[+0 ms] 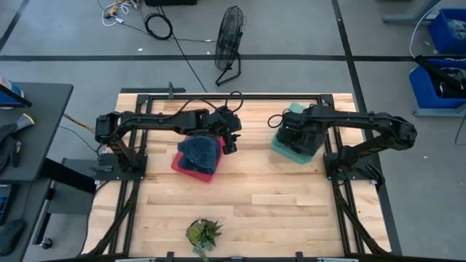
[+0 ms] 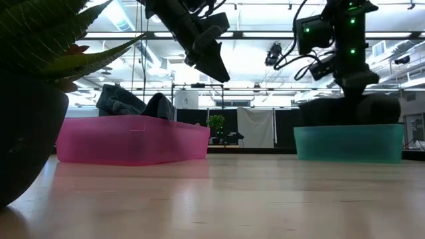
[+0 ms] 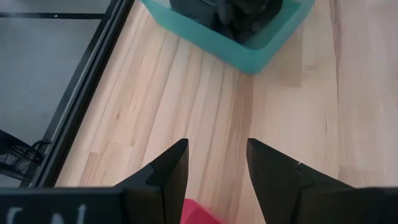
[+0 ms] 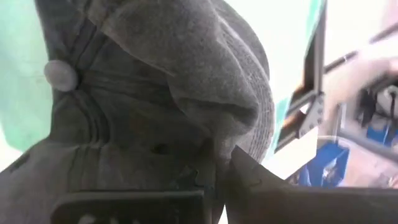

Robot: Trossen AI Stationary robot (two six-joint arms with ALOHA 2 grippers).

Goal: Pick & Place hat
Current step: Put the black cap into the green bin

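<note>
A blue hat (image 1: 198, 153) lies in the pink bin (image 1: 182, 169); in the low view it (image 2: 126, 103) bulges above the bin's rim (image 2: 133, 123). My left gripper (image 1: 231, 140) is open and empty, raised beside the pink bin's right edge; it also shows in the low view (image 2: 214, 63). A dark grey hat (image 4: 155, 81) with a top button (image 4: 60, 74) sits in the teal bin (image 1: 291, 154). My right gripper (image 1: 297, 135) is over that bin, shut on this hat (image 2: 345, 109). My right gripper pinches a fold of the grey hat's cloth (image 4: 214, 146) between its fingers (image 4: 255, 183), coming from above. How many layers it has I cannot tell. The hat's body bulges over the teal bin's rim (image 2: 348, 127); whether it still rests in the bin cannot be told.
A potted plant (image 1: 203, 234) stands near the table's front edge and fills the low view's left (image 2: 30, 99). Bare wood (image 1: 291, 211) lies between and in front of the bins. A black frame (image 1: 233, 97) runs along the table's far edge.
</note>
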